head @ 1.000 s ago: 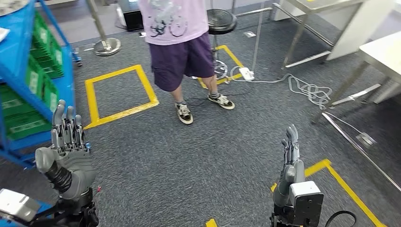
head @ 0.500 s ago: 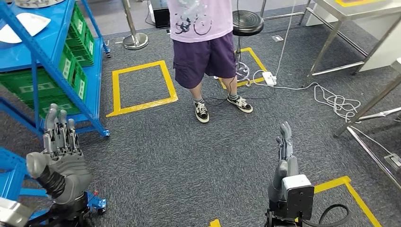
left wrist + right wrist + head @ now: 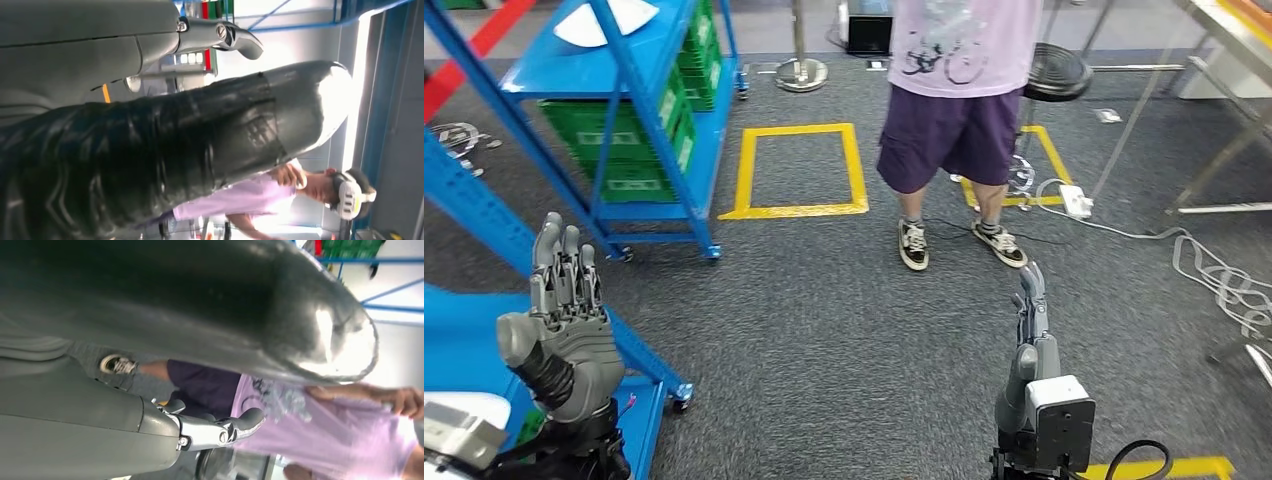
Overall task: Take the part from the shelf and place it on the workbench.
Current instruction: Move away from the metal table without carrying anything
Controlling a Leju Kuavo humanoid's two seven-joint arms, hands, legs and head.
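A blue shelf rack stands at the far left with green crates on its lower levels. A flat white piece lies on its upper level. My left hand is raised at the lower left, fingers straight and apart, holding nothing. My right hand is raised at the lower right, edge-on, fingers straight, empty. Both hands are well short of the rack. In the left wrist view my left hand has nothing in it, and in the right wrist view my right hand is just as bare.
A person in a pink shirt and purple shorts stands ahead on grey carpet. A second blue rack is close at my lower left. A yellow floor square, a black stool, cables and metal table legs lie beyond.
The whole picture has shifted: the camera has turned left, bringing the blue rack further into view and the person towards the right. Both hands stay raised and empty.
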